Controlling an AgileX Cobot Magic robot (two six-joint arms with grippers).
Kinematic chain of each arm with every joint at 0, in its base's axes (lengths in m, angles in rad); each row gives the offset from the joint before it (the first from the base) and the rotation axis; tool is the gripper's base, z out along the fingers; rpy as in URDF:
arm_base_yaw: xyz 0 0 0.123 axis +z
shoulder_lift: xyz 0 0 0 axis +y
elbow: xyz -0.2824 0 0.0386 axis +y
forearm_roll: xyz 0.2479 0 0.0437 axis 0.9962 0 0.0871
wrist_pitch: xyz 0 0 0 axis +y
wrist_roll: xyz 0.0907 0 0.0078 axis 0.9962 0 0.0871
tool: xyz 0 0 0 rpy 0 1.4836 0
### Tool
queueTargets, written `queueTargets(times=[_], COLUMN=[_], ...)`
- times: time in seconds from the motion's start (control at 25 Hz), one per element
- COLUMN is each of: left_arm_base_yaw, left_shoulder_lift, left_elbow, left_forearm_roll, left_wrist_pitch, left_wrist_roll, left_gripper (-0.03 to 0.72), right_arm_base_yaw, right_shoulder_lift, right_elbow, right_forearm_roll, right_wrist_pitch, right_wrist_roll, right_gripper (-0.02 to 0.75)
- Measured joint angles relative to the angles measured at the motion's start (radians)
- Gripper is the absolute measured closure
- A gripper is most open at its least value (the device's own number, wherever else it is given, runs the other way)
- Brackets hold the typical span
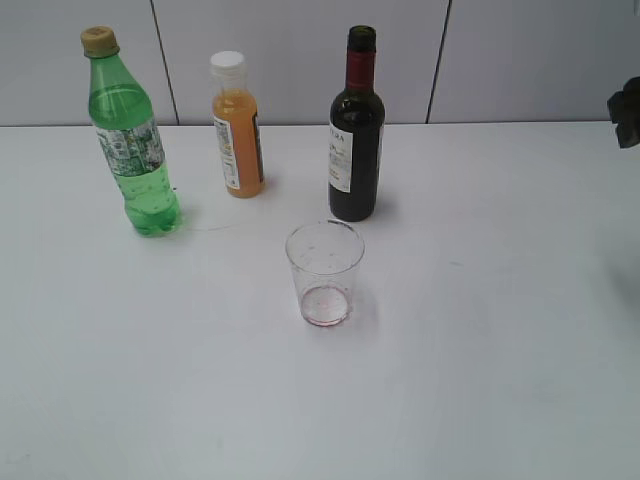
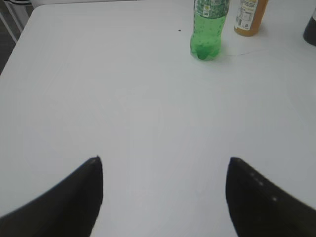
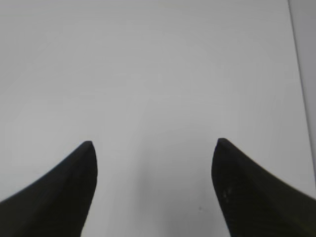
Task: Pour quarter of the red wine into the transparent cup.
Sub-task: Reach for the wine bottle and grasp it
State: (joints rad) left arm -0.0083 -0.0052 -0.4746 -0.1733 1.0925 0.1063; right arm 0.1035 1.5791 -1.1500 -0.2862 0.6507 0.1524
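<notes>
The red wine bottle [image 1: 356, 130] stands upright at the back middle of the white table, dark glass with a red foil neck, white label and open mouth. Its edge shows at the top right of the left wrist view [image 2: 310, 30]. The transparent cup [image 1: 324, 272] stands upright in front of it, with a reddish stain at its base. My left gripper [image 2: 164, 163] is open and empty over bare table, far from both. My right gripper [image 3: 154, 143] is open and empty over bare table; part of it shows at the right edge of the exterior view [image 1: 626, 110].
A green plastic bottle [image 1: 128, 135] and an orange juice bottle [image 1: 238, 128] with a white cap stand left of the wine bottle; both also show in the left wrist view, green [image 2: 207, 29] and orange [image 2: 249, 17]. A grey panelled wall runs behind the table.
</notes>
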Motion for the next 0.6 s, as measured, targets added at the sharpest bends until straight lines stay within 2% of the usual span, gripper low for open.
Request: queueTargets(times=[0.12,0.2,0.36,0.6], left_arm_base_yaw=[0.000,0.000,0.000,0.000], left_shoulder_lift=[0.000,0.000,0.000,0.000], left_elbow=[0.000,0.000,0.000,0.000], left_forearm_roll=[0.000,0.000,0.000,0.000], left_wrist_pitch=[0.000,0.000,0.000,0.000], left_wrist_roll=[0.000,0.000,0.000,0.000], left_gripper=[0.103,0.103,0.103,0.103], right_arm_base_yaw=[-0.012,-0.019,-0.023,-0.023], right_shoulder_lift=[0.000,-0.002,-0.029,-0.146], right_elbow=[-0.084,-0.120,-0.141,-0.114], right_forearm_roll=[0.222,0.326,0.378,0.389], right_wrist_pitch=[0.130,0.198,0.319,0.516], right_wrist_roll=[-0.178,-0.247,-0.284,-0.285], right_gripper=[0.158,0.157,0.137,0.139])
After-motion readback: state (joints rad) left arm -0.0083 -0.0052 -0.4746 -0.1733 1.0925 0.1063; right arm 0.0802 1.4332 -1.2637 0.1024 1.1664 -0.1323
